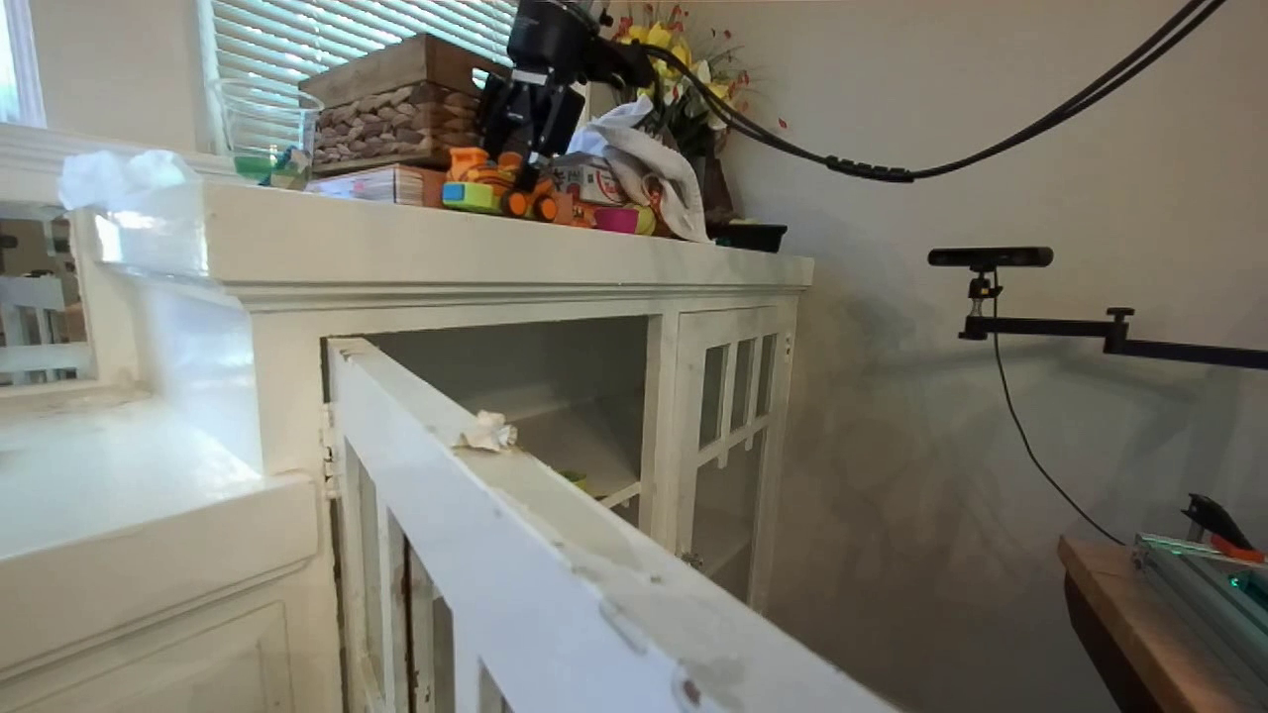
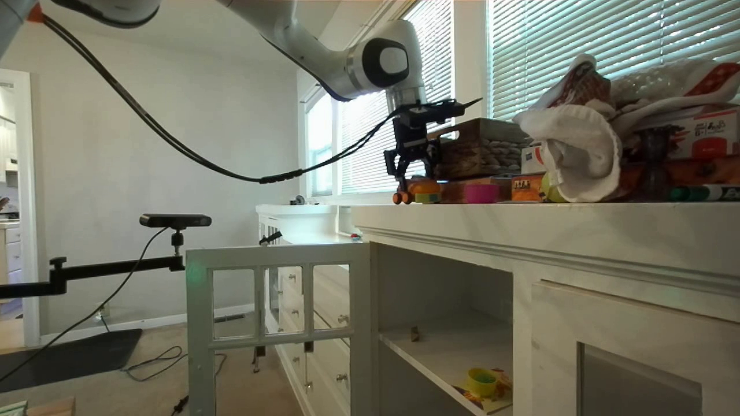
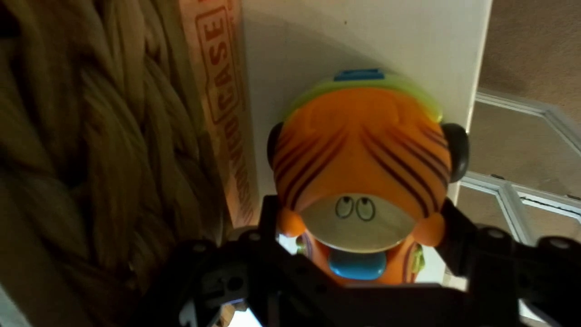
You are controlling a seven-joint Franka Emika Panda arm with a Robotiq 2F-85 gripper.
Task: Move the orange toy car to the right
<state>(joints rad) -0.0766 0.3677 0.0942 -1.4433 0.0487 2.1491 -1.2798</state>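
I grip the orange toy car (image 3: pixel 358 131) on the counter (image 1: pixel 515 253) near the wicker basket (image 1: pixel 386 124), my jaws parted only by the car's width.

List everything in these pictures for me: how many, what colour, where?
cabinet: one, white, foreground, door open
orange toy car: one, orange, cabinet top
woven basket: one, brown, beside the car
CASE-lettered box: one, orange, showing between basket and car
cloth: one, white, cabinet top
other boxes: several, white or orange, around the cloth
bouquet: one, yellow and red, near the cloth
pink piece: one, pink, cabinet top
marker: one, green and white, cabinet top
clear cup: one, colourless, cabinet top
yellow cup: one, yellow, inside the cabinet
blinds: at least two, white, behind the cabinet
camera: one per exterior view, black, on a bracket
robot arm: one, pale grey, above the cabinet
gripper: one, black, clamped on the car
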